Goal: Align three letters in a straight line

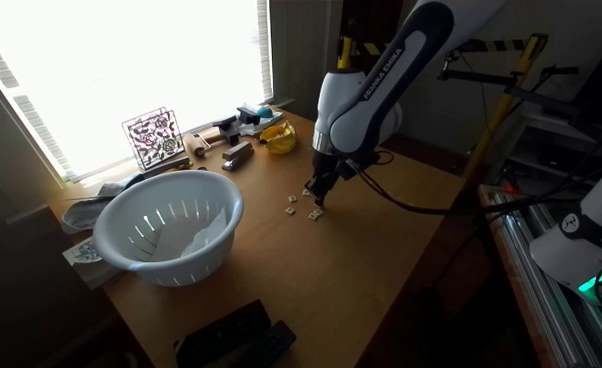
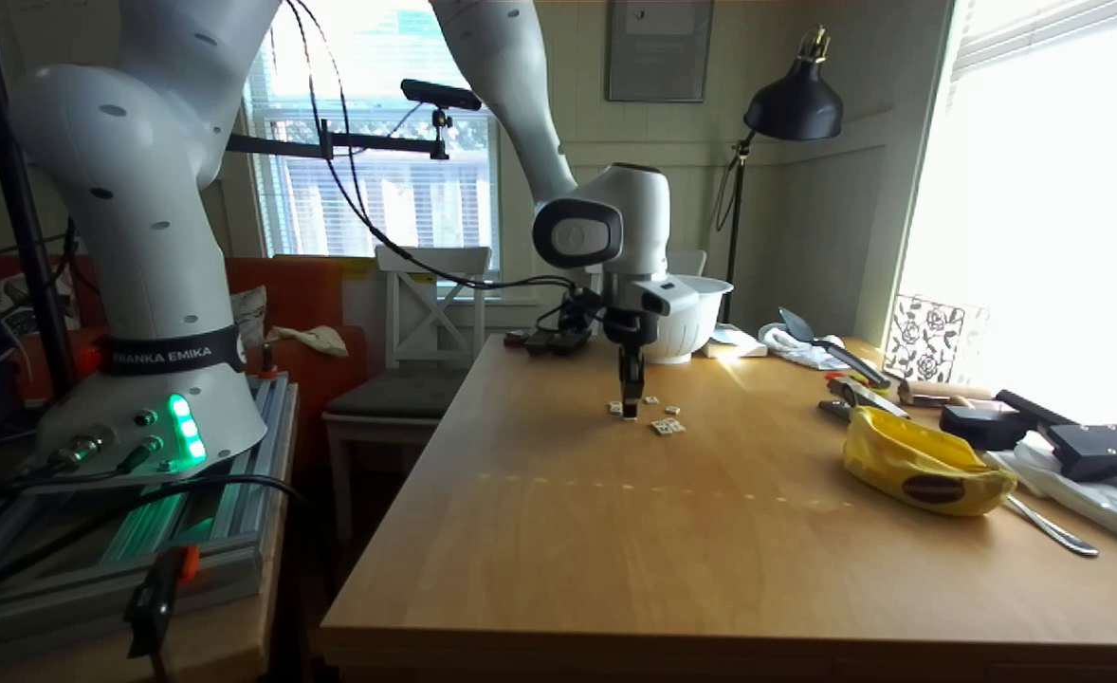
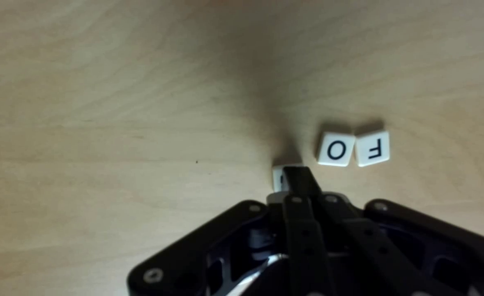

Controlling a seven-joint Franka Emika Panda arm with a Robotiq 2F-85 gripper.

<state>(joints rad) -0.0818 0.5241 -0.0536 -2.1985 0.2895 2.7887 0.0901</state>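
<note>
Small cream letter tiles lie on the wooden table in both exterior views. Two of them, the O tile (image 3: pixel 336 149) and the F tile (image 3: pixel 373 148), sit side by side at a slight angle in the wrist view. Left of and below them is another tile (image 3: pixel 278 177), whose letter is mostly covered by my fingertips. My gripper (image 3: pixel 301 177) is shut with its tips down over that tile; whether they press on it I cannot tell. In an exterior view, the gripper (image 1: pixel 320 203) points down among the tiles, with a loose tile (image 1: pixel 290 210) and a further tile (image 1: pixel 293 199) beside it.
A white colander (image 1: pixel 178 276) stands near the tiles. Along the window side lie a stapler (image 1: pixel 237 155), a yellow banana-shaped pouch (image 2: pixel 928 470) and dark tools. Dark remote-like items (image 1: pixel 234 332) rest at one table end. The arm's cable (image 1: pixel 408 207) hangs over the table edge.
</note>
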